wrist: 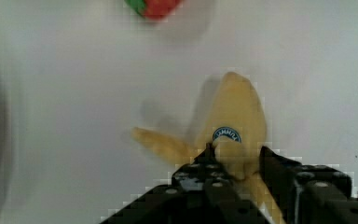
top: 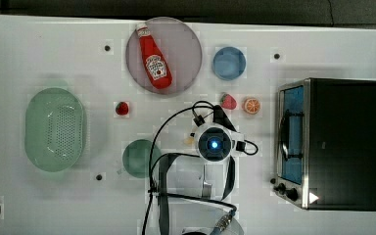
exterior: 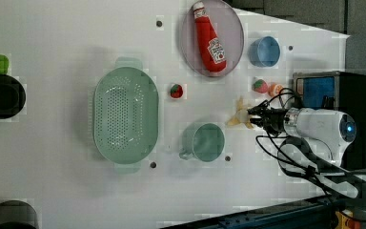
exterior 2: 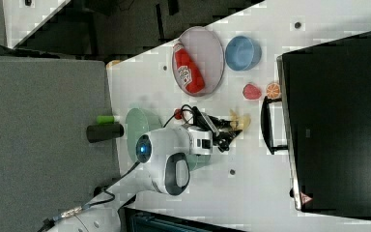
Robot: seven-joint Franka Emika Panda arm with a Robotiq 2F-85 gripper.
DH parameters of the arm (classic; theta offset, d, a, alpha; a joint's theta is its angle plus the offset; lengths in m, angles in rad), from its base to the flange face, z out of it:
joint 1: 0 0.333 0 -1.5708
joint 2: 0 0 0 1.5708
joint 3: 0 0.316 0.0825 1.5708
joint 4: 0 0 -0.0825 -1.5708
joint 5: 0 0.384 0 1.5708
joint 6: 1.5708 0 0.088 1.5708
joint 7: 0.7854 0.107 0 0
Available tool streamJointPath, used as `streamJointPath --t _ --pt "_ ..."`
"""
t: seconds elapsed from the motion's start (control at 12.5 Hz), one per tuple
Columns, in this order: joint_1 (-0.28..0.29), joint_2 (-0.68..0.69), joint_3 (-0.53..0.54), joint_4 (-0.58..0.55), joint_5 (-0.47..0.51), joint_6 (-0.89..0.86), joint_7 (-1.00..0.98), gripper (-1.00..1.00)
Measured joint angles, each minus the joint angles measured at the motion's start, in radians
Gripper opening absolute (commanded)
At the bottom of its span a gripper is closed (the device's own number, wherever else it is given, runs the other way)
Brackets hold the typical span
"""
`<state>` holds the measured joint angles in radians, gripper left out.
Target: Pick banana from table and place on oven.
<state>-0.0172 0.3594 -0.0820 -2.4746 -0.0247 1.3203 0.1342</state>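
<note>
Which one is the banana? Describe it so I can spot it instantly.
Start at the oven on the top view's right, then go left across the table to the gripper. The banana sits between its fingers: pale yellow with splayed peel strips and a blue sticker.

The gripper (wrist: 235,161) has its black fingers against both sides of the banana (wrist: 235,116) on the white table (wrist: 74,84), a strawberry (wrist: 156,5) beyond.

In the top view, the ketchup bottle (top: 154,58) lies on the plate (top: 186,44) at upper centre, the colander (top: 55,129) at left, the oven (top: 340,144) at right, the banana (top: 190,140) mid-table.
</note>
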Motion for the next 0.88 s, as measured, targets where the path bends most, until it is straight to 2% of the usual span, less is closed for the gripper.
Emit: streamJointPath --t 0.24,0.48,0.64,0.88 --pt "-0.002 -0.070 0.004 -0.010 -0.002 -0.095 0.008 -0.48" --pt "0.012 -0.286 0.021 -0.002 0.000 -0.382 0.008 -0.48" --pt "0.021 -0.436 0.025 0.088 -0.011 -0.602 0.008 -0.48" --pt "0.020 -0.601 0.034 0.279 -0.019 -0.829 0.009 -0.48"
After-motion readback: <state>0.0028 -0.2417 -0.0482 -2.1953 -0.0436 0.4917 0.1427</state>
